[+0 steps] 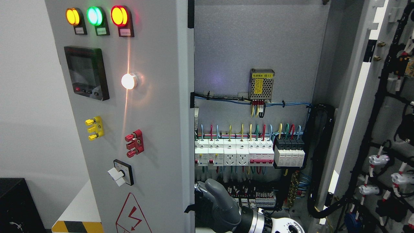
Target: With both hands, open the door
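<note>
Electrical cabinet with both doors swung open. The left door (129, 116) stands up and to the left of the fingers (216, 191), its inner edge just beside them; whether they touch it cannot be told. The right door (381, 129) lies well apart to the right, showing its inner face with black cable looms and white connectors.

One hand (223, 207) rises from the bottom edge near the middle, a grey finger pointing up and slightly left, a silver wrist and white forearm trailing to the lower right. The arm thus enters from the right, so this is the right hand. Whether the fingers are open or curled cannot be told.

The left door is grey sheet metal, seen at an angle. Above the fingers it carries three lit lamps (amber, green, red), a dark display, a glowing white button, yellow and red terminals, a rotary switch and a red lightning triangle. Directly above the fingers, inside the cabinet, sit a row of white breakers (233, 152) and a meshed power supply (262, 84).
</note>
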### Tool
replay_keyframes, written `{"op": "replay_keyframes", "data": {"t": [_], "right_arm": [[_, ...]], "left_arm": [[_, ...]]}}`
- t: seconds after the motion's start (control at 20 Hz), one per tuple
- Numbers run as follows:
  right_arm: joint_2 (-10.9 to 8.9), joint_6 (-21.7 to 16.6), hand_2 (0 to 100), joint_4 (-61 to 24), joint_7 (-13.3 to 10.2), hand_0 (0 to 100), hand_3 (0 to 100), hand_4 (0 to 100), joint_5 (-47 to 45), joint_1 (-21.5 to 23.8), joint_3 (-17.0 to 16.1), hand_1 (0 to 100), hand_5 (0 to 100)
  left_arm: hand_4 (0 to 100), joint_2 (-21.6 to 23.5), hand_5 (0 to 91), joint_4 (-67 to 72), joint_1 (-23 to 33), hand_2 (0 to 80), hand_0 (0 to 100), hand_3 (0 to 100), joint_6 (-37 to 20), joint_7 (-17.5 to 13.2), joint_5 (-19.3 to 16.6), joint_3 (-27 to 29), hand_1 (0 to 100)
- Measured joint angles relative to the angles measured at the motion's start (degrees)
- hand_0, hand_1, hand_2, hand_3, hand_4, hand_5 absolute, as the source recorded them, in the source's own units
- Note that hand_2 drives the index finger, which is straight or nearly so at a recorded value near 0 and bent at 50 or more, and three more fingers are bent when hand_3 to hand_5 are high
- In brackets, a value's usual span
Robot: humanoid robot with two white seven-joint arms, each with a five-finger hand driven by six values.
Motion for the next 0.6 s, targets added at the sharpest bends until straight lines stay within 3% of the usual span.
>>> {"op": "replay_keyframes", "data": {"t": [0.6], "right_arm": [[-0.67,0.78,0,-2.42,0.13,0,0,0,-2.0,2.47,2.66,0,0]], "left_arm": [[0,-0.23,0.0,0.0,0.0,0.0,0,0,0.08,0.0,0.0,0.03,0]]}}
